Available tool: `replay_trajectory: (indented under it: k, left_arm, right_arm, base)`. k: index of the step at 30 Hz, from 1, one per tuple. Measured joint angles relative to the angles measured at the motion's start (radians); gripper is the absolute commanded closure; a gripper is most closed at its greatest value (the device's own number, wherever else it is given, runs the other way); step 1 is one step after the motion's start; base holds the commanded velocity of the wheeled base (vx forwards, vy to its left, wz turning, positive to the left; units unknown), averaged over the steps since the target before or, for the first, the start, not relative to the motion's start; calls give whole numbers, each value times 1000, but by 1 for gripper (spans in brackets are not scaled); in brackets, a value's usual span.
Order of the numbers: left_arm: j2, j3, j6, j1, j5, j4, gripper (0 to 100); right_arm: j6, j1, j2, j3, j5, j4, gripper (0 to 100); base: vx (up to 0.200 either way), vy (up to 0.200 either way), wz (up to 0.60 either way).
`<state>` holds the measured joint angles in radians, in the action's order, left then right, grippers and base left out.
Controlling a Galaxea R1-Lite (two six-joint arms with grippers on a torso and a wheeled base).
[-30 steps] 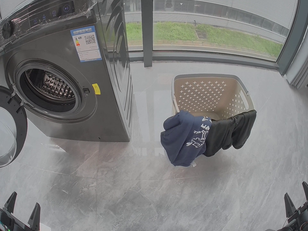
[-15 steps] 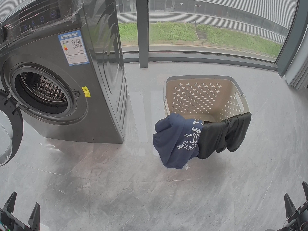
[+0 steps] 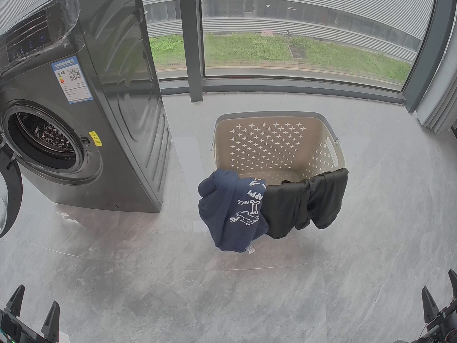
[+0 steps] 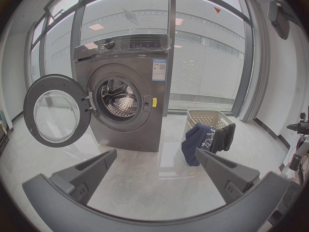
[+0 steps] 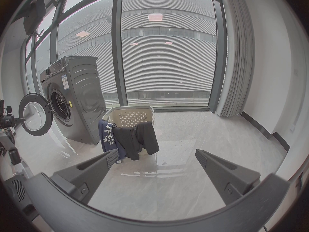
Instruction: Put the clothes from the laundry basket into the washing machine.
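**Clothes on the basket rim, grippers empty**

You see a navy blue printed top and a black cloth garment draped side by side over the near rim of the beige star-holed plastic laundry basket. They hide part of its bottom. The grey front-loading washing machine stands to its left, with its round door open. Your left gripper and right gripper gape wide, holding nothing.

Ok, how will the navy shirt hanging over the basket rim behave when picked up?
Probably floppy: the navy shirt hangs limp over the basket rim, so it should sag from a pinch. It lies against the black garment, which might drag along.
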<state>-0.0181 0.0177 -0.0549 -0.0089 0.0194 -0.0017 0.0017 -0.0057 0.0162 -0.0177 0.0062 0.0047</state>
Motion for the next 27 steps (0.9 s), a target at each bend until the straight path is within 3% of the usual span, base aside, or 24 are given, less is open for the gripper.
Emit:
replay_trajectory:
  k: [7,22,27]
  left_arm:
    - [0,0,0,2,0,1,0]
    - [0,0,-1,0,0,1,0]
    - [0,0,-1,0,0,1,0]
  right_arm:
    - [0,0,0,0,0,0,0]
    - [0,0,0,0,0,0,0]
    - [0,0,0,0,0,0,0]
  base:
    - [0,0,0]
    - [200,0,0]
    - [0,0,0]
